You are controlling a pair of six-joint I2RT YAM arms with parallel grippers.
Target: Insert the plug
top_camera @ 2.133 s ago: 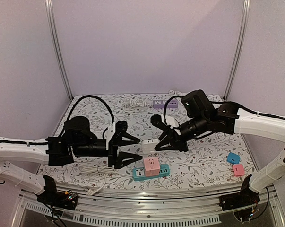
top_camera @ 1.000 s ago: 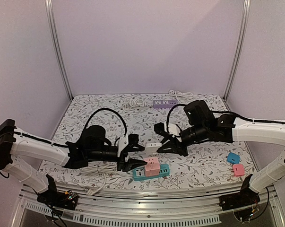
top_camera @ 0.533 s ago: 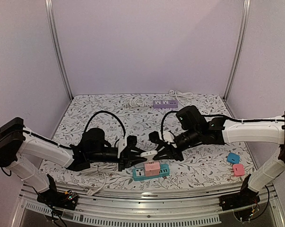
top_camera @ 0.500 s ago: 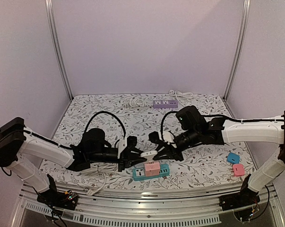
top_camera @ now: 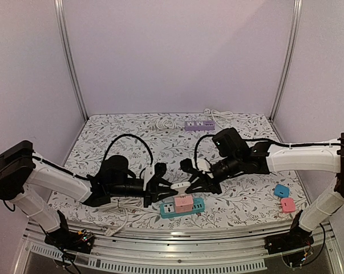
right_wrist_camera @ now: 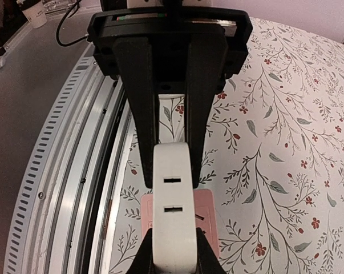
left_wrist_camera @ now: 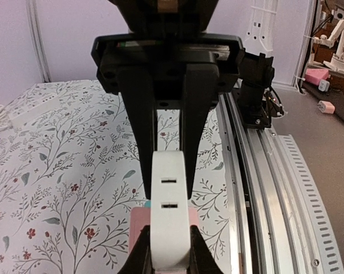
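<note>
Both of my grippers are clamped on one thing. The left gripper and the right gripper face each other, and each pinches an end of the white plug. It sits over the pink cube socket seated on the teal power strip; I cannot tell whether plug and cube touch.

Neither wrist view shows the plug's underside, so how its pins line up with the openings is hidden. I judge that the main risk: coming down slightly off line would jam the pins on the cube's face. Nothing holds the strip to the floral table cover, so a sideways push could slide it or tip the cube. With two arms on one rigid piece, any disagreement between them could twist it out of my fingers.

The plug is smooth, glossy moulded plastic, a narrow bar with a rounded end and two thin slots. The cube has softened corners, and the strip is a low flat bar.
</note>
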